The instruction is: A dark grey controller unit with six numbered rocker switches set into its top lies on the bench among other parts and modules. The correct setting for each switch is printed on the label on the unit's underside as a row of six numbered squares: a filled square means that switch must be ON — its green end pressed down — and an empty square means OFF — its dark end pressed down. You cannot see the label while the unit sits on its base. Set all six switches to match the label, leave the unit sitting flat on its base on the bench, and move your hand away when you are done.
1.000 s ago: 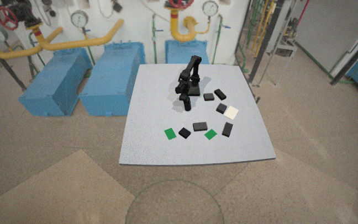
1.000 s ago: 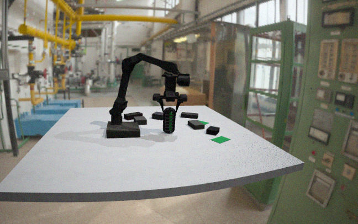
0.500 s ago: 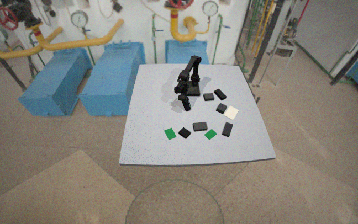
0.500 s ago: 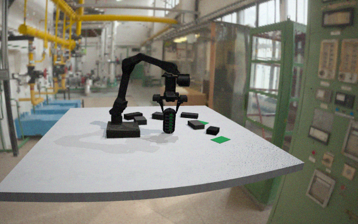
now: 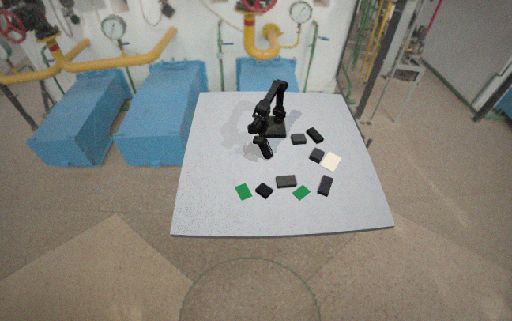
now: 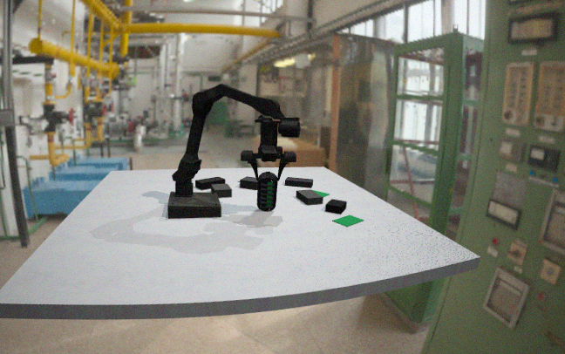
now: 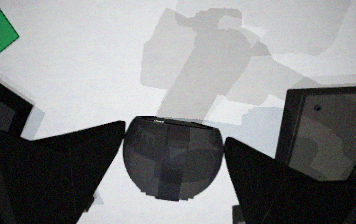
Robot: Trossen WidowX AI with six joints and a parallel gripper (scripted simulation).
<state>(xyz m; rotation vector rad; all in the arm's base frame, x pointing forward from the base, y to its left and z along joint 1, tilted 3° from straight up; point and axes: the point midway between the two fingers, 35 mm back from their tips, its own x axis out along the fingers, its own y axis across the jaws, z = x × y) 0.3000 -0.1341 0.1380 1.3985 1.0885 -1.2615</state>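
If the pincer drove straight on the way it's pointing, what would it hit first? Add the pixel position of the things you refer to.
Likely the bench top (image 5: 213,209) (image 6: 209,270) (image 7: 65,65): the pincer (image 5: 261,143) (image 6: 267,175) (image 7: 176,135) points down, and the controller unit (image 5: 266,151) (image 6: 267,198) (image 7: 172,165) it grips would touch first. The gap beneath is hard to judge.

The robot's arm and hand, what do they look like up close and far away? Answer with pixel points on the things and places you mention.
The arm (image 5: 271,99) (image 6: 244,97) is black all over, with long bars and chunky round joints. Its hand (image 5: 264,147) (image 6: 267,178) (image 7: 176,135) is black too. It has two fingers, and each one gets thinner to a narrow tip. I can't see any bright stickers or cables on them.
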